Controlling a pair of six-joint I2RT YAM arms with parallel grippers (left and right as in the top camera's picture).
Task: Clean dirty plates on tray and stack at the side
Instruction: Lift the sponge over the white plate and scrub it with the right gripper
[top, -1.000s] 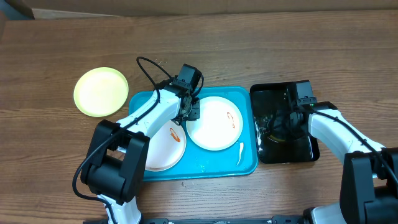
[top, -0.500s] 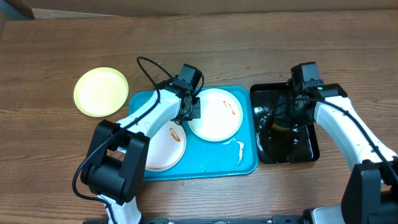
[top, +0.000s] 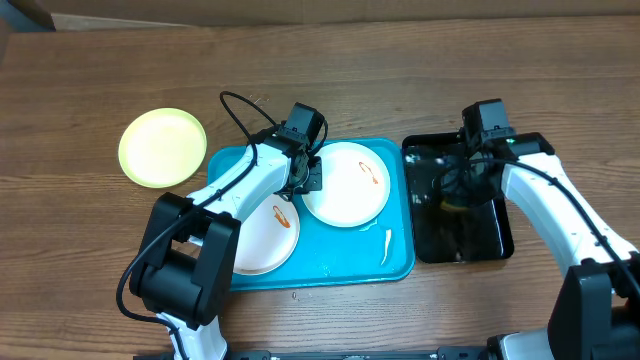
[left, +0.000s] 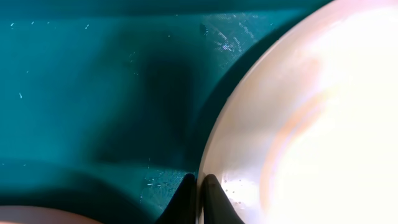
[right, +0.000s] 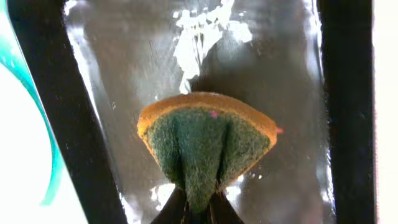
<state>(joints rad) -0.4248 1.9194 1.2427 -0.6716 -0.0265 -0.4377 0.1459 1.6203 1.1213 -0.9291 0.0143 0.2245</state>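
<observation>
Right now the left gripper (left: 199, 186) is pinching the left rim of a white plate (top: 345, 197), with its fingertips closing tightly on the edge. That plate is lying in the upper middle of the turquoise tray (top: 400, 262) and is spreading away to the right of the jaws in the wrist view. It is showing an orange smear (top: 371, 180) near its far side.

A second white plate (top: 265, 237) is sitting in the tray's lower left corner, just beside the gripper's arm, and it is also carrying an orange mark. The yellow-green plate (top: 162, 148) is resting on the wooden table (top: 80, 260), outside the tray, to its upper left and well apart from both grippers.

The right gripper (right: 199, 208) is squeezing a folded sponge (right: 208, 143), orange with a green scouring face, and is hanging over the wet black tray (top: 497, 240).
</observation>
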